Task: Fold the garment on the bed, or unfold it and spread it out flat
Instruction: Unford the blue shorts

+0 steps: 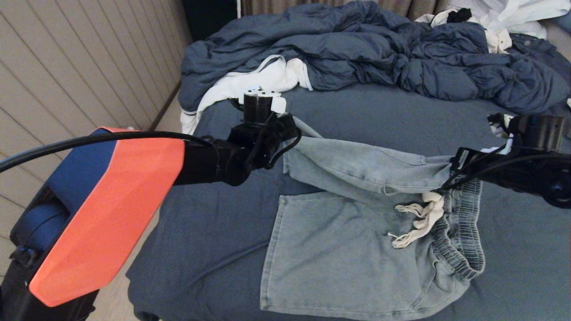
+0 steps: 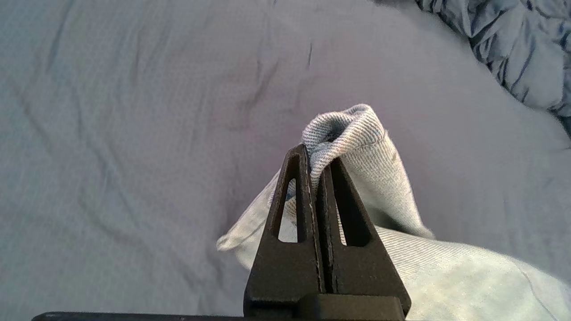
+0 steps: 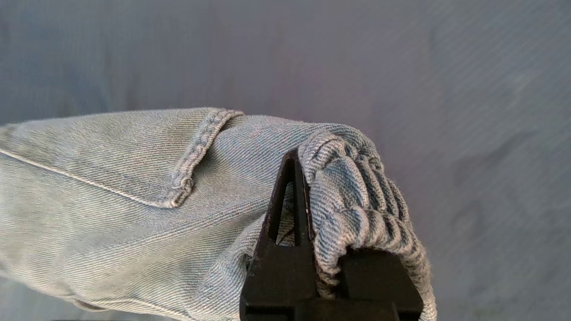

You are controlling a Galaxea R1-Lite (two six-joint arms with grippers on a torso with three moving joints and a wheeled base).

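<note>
The garment (image 1: 348, 249), light blue denim-look shorts, lies on the bed (image 1: 214, 223) with its near leg flat. Its far leg is lifted and stretched between my two grippers. My left gripper (image 1: 292, 122) is shut on the hem corner of that leg; in the left wrist view the left gripper (image 2: 317, 156) pinches a fold of the garment (image 2: 379, 169). My right gripper (image 1: 450, 174) is shut on the ribbed waistband; in the right wrist view the right gripper (image 3: 312, 169) has the waistband (image 3: 357, 187) bunched over one finger. The cream drawstring (image 1: 419, 218) hangs loose below.
A puffy dark blue duvet (image 1: 379, 49) is heaped along the far side of the bed. A white cloth (image 1: 250, 84) with dark trim lies at its left end, just behind my left wrist. More white clothing (image 1: 504, 18) sits at the back right. A panelled wall (image 1: 89, 67) runs along the left.
</note>
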